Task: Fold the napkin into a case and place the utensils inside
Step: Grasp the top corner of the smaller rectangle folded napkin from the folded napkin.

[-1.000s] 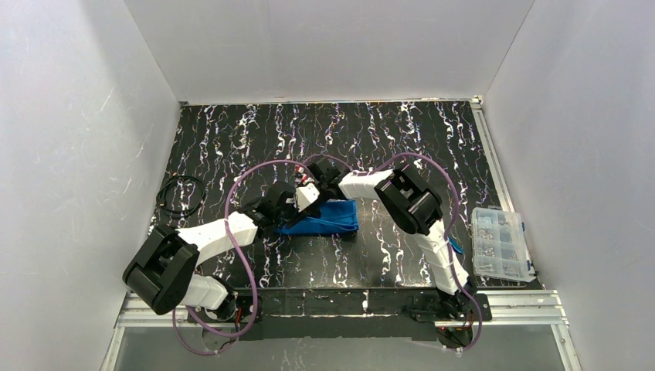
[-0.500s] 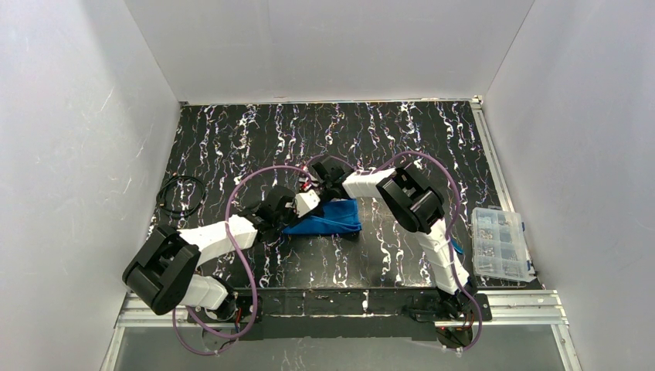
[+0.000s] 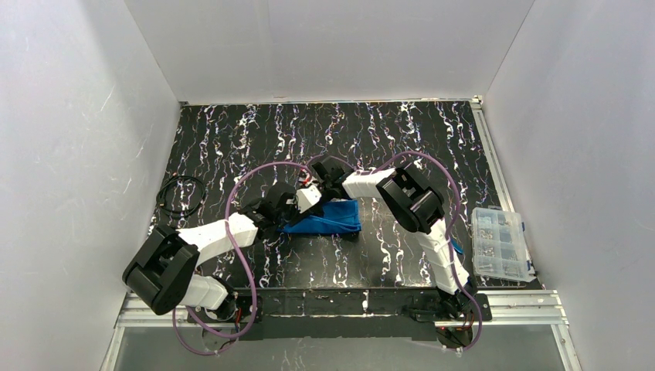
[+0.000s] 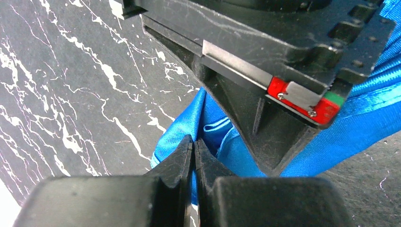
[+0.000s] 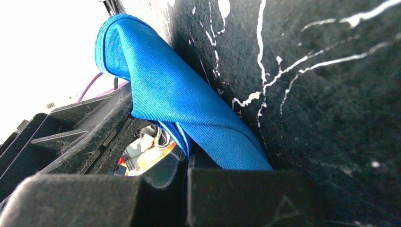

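The bright blue napkin [image 3: 330, 219] lies folded and bunched at the middle of the black marbled table [image 3: 402, 139]. My left gripper [image 3: 307, 199] and right gripper [image 3: 318, 185] meet over its far left corner. In the left wrist view the left gripper [image 4: 194, 144] is shut on a raised fold of the napkin [image 4: 176, 127], with the right gripper's black body [image 4: 283, 71] just beyond it. In the right wrist view the right gripper [image 5: 187, 158] is shut on the napkin's hem, and the cloth [image 5: 189, 104] is lifted off the table. A thin blue sliver [image 3: 456, 246], perhaps the utensils, shows behind the right arm.
A clear plastic box [image 3: 500, 243] of small parts stands at the right edge. A coil of black cable [image 3: 180, 197] lies at the left edge. White walls enclose the table on three sides. Purple cables [image 3: 255, 174] loop above both arms.
Both grippers have shifted slightly, drawing the napkin's gripped corner with them; the cloth's right edge has crept a little to the right. Both grips have stayed shut.
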